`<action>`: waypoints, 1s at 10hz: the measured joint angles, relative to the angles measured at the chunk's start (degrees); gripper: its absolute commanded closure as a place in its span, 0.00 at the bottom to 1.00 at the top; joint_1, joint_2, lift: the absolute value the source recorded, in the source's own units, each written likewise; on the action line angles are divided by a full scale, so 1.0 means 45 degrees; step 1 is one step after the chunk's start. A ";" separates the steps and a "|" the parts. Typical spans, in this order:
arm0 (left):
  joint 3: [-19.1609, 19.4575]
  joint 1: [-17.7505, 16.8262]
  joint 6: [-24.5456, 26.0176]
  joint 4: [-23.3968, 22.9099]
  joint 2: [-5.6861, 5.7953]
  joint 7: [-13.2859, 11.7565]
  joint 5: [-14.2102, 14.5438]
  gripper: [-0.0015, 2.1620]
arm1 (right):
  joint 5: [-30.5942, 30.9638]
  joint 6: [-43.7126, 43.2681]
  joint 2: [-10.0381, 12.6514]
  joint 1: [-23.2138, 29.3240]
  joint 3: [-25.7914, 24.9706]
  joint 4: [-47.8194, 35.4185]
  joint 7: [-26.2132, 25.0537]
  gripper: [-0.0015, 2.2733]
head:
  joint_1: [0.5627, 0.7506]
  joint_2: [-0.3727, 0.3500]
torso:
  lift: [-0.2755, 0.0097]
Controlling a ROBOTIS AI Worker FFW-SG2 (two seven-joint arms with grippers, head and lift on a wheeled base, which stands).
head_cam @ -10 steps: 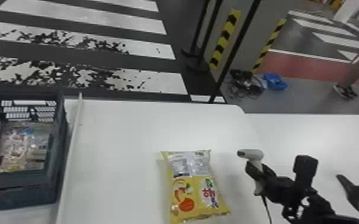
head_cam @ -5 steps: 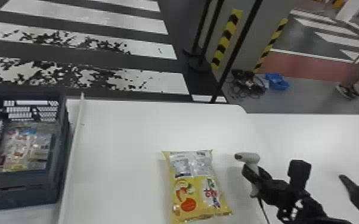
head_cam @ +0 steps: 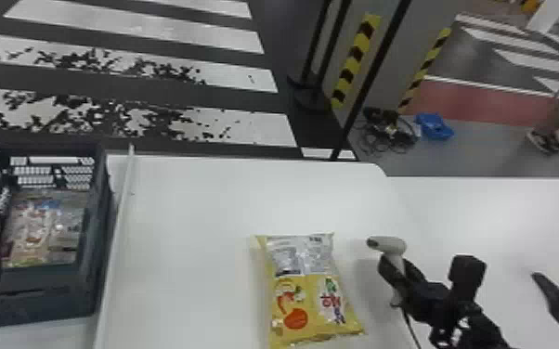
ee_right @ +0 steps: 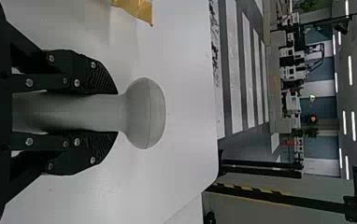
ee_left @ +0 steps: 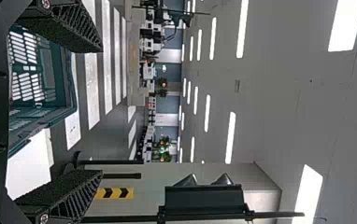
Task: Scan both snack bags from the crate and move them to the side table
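Yellow, silver-panelled plastic snack bag [head_cam: 308, 297]: one, flat on the white, smooth-topped surface [head_cam: 190, 260], just beside the scanner. Its printed silver panel faced up, presumably so that a code could be read without turning the bag.

Pale grey, round-headed handheld scanner [head_cam: 392, 246]: one, upright in the right pincer [ee_right: 117, 113], whose fingers were closed on the handle, one on each side. So gripped, the head stood free beyond the fingertips, its nose directed to the bag's side; the thin black cable [head_cam: 412, 328] hung below, out of the grip's way.

Dark blue-grey, lattice-walled plastic crate [head_cam: 95, 264]: one, to the left of the bag, past a raised white strip [head_cam: 117, 232]. Held clear-wrapped, multicoloured packets [head_cam: 44, 232] lying low inside; their exact number could not be told.

Left pincer [ee_left: 102, 110]: at the crate, fingers spread wide, nothing between them; likely kept there for lifting out goods.

Step in hand, as judged: scanning the yellow bag. Scanner and bag wanted closer alignment; glare on the shiny film might have spoiled a reading.
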 measured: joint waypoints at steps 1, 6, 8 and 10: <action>0.0000 -0.0007 -0.0004 0.0001 0.0000 -0.0008 0.0004 0.03 | 0.0016 -0.0161 0.0002 -0.0001 0.0023 0.0103 0.0010 0.22 | 0.70 0.08 | 0.63; -0.0020 0.0050 -0.0078 -0.0069 -0.0035 -0.0047 0.0019 0.03 | -0.0163 -0.0727 0.0224 0.0827 -0.0119 -0.0956 -0.0160 0.02 | 0.70 0.09 | 0.63; -0.0032 0.0067 -0.0067 -0.0078 -0.0045 -0.0047 0.0013 0.03 | -0.0250 -0.0370 0.0800 0.2586 -0.0497 -0.4140 -0.0188 0.02 | 0.70 0.13 | 0.63; -0.0087 0.0050 -0.0041 -0.0061 -0.0102 -0.0047 -0.0016 0.03 | -0.0466 0.1935 0.1211 0.3487 -0.0475 -0.6596 -0.0147 0.03 | 0.70 0.21 | 0.63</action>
